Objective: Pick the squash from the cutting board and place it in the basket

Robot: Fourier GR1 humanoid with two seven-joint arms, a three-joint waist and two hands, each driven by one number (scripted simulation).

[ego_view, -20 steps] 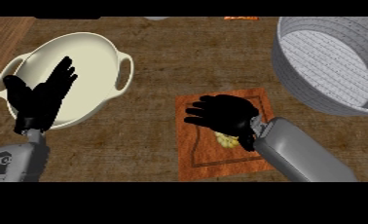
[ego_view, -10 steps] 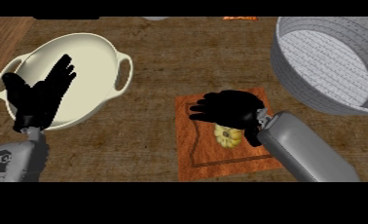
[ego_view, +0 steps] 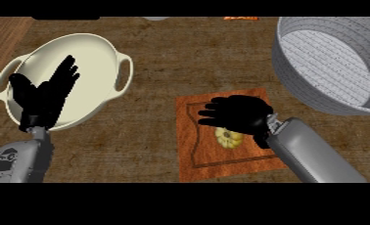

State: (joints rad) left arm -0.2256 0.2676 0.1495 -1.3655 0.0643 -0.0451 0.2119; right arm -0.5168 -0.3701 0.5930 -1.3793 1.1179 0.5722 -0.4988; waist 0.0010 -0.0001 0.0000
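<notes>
The yellow squash [ego_view: 228, 138] lies on the reddish-brown cutting board [ego_view: 196, 156] in the lower middle of the head view. My right hand [ego_view: 240, 114] hovers over the squash's far side with its fingers spread and pointing left. The fingers do not close round the squash, and the palm hides its upper part. The grey woven basket [ego_view: 290, 75] stands at the upper right, just beyond the board's right corner. My left hand [ego_view: 45, 99] rests open with fingers up at the left, over a cream bowl.
The cream two-handled bowl [ego_view: 98, 57] sits at the left on the brown counter. Small objects show partly along the far edge, one orange [ego_view: 241, 18]. Bare counter lies between the bowl and the board.
My right hand and forearm have shifted slightly to the right over the board, leaving a bit more of the squash showing. The left hand has shifted slightly to the right.
</notes>
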